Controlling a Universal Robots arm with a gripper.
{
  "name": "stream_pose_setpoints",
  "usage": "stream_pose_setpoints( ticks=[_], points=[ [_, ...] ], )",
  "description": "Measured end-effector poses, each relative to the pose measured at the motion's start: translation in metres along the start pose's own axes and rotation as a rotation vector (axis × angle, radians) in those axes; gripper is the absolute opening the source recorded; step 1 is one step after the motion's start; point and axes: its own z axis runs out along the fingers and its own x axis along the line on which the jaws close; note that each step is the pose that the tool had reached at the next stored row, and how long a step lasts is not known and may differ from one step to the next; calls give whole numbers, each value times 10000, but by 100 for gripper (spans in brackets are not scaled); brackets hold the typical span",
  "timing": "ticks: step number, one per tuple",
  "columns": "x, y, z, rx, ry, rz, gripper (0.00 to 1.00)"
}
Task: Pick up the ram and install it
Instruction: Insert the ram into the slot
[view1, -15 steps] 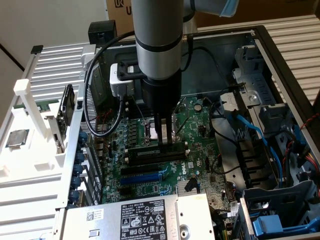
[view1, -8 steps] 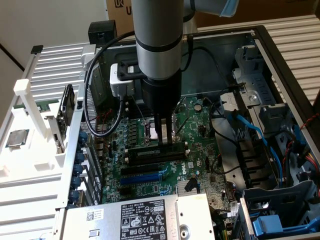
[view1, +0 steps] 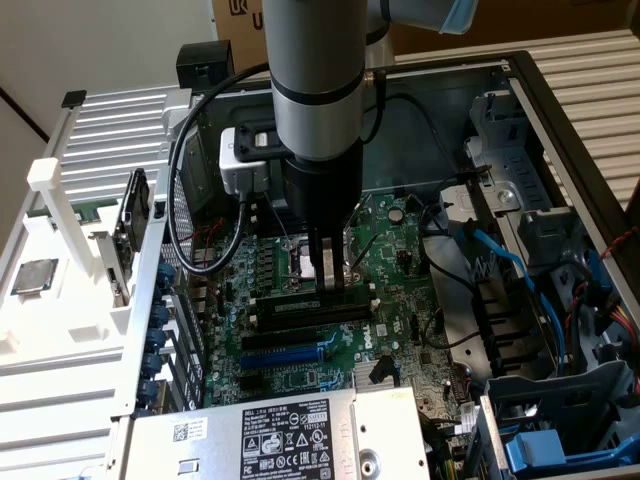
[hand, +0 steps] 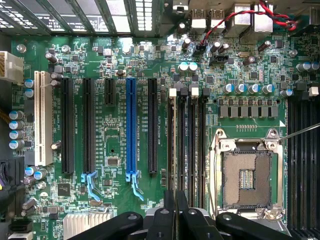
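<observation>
1. Room to move: your gripper (view1: 325, 285) hangs straight down inside the open case (view1: 560, 130), over the motherboard (hand: 115, 145); the grey metal case walls stand well apart from it on both sides; a black cable (view1: 185, 210) loops near the arm on the exterior view's left; blue cables (view1: 505, 262) lie well off on the exterior view's right; a labelled silver box (view1: 270, 440) sits near the slots at the front of that view.
2. Closest edges: the open processor socket (hand: 247, 175), framed in bright metal, lies just beside the bank of black memory slots (hand: 192, 145); your fingers come down at the slot of that bank furthest from the socket (a long black expansion slot runs just beside it on the other side).
3. Materials: the board is matt green and studded with small round silver-topped capacitors; the slots are long ribbed plastic, mostly black, one blue (hand: 131, 125) and one white (hand: 42, 120); the fingers are flat, black and narrow.
4. The ram (view1: 290, 308): a long, thin stick standing on edge in that outer slot; the exterior view shows green board with black chips along it; from the wrist it is edge-on, a thin pale line (hand: 174, 145) running up into the fingers; whether it is pressed fully home you cannot tell.
5. The claw: narrow, its two fingers pinched together on the ram's top edge, off the stick's middle, towards its right end in the exterior view.
</observation>
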Motion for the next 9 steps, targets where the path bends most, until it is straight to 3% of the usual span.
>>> stream_pose_setpoints(
  ticks=[9],
  points=[
    [-3, 1, 4, 0, -2, -22, 13]
  ],
)
